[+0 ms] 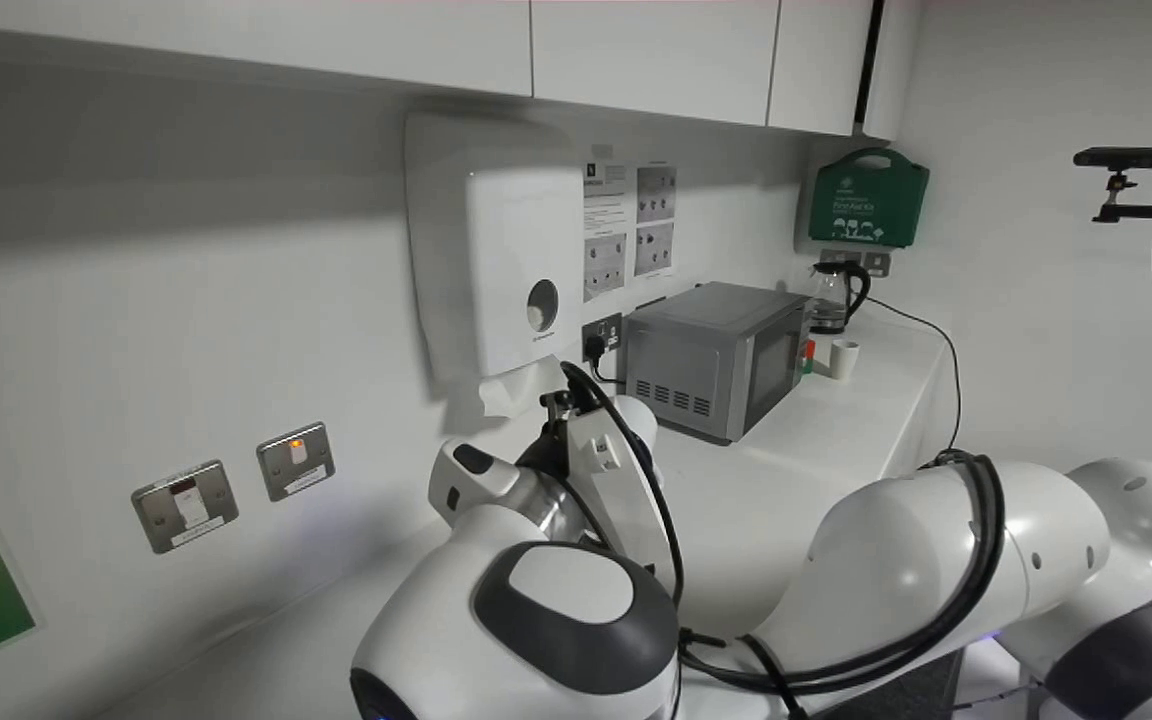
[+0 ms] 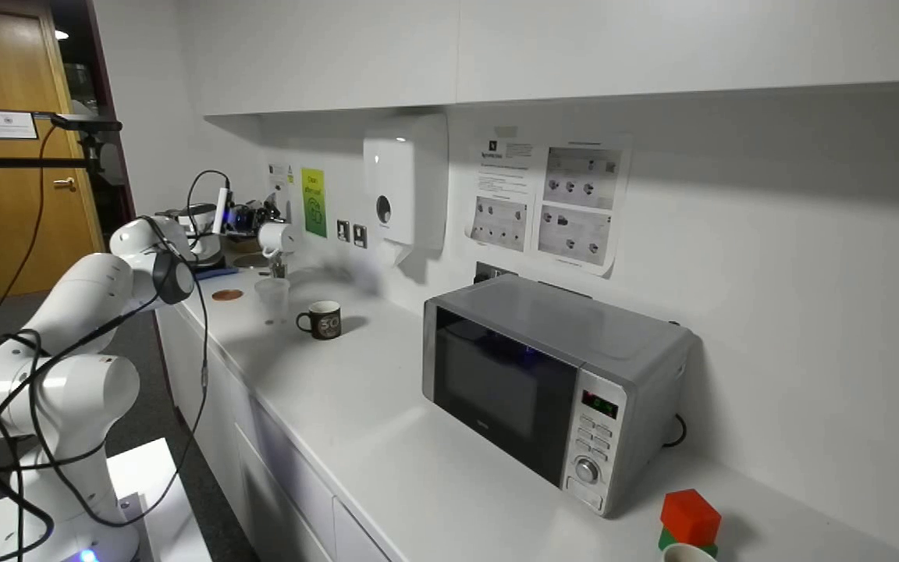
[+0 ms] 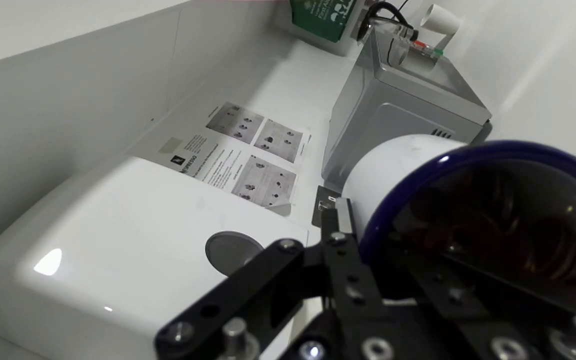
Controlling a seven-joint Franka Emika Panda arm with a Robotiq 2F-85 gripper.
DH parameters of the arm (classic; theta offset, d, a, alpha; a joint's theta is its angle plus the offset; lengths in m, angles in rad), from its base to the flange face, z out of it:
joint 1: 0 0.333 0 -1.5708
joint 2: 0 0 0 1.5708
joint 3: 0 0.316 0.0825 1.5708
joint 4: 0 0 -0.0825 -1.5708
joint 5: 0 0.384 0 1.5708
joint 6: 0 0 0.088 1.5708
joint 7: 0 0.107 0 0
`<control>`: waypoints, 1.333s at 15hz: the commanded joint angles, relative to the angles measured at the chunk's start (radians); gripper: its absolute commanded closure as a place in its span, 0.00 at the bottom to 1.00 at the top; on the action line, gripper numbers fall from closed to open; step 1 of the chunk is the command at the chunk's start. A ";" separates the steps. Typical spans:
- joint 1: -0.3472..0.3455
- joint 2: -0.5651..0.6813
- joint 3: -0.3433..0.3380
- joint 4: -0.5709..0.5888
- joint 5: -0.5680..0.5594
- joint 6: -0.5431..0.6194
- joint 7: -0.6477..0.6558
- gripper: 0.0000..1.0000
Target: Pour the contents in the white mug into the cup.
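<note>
Wrist view: white mug [image 3: 398, 167] gripped by pincer [image 3: 368, 240]. Tipping should be done slowly, kept centred above the cup [image 2: 271, 300].

Arm [image 2: 79, 300] bent, reaching in over the front edge of the counter [image 2: 356, 375]. Wrist [image 1: 491, 485] rolled sideways. Gripper [image 3: 363, 250] raised above the counter, jaws clamped narrowly.
</note>
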 commanded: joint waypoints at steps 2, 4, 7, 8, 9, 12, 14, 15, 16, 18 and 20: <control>0.009 -0.034 -0.013 -0.020 -0.031 0.038 -0.026 0.99; 0.010 -0.033 -0.014 -0.018 -0.032 0.046 -0.026 0.99; 0.014 -0.030 -0.019 -0.022 -0.039 0.057 -0.032 0.99; 0.016 -0.029 -0.021 -0.024 -0.043 0.061 -0.033 0.99; 0.017 -0.029 -0.021 -0.024 -0.045 0.065 -0.034 0.99; 0.018 -0.027 -0.024 -0.026 -0.058 0.075 -0.035 0.99; 0.018 -0.025 -0.025 -0.026 -0.067 0.085 -0.035 0.99; 0.018 -0.025 -0.024 -0.025 -0.070 0.090 -0.035 0.99; 0.017 -0.024 -0.024 -0.025 -0.073 0.092 -0.034 0.99; 0.016 -0.024 -0.023 -0.024 -0.077 0.096 -0.034 0.99; 0.015 -0.023 -0.023 -0.024 -0.079 0.097 -0.033 0.99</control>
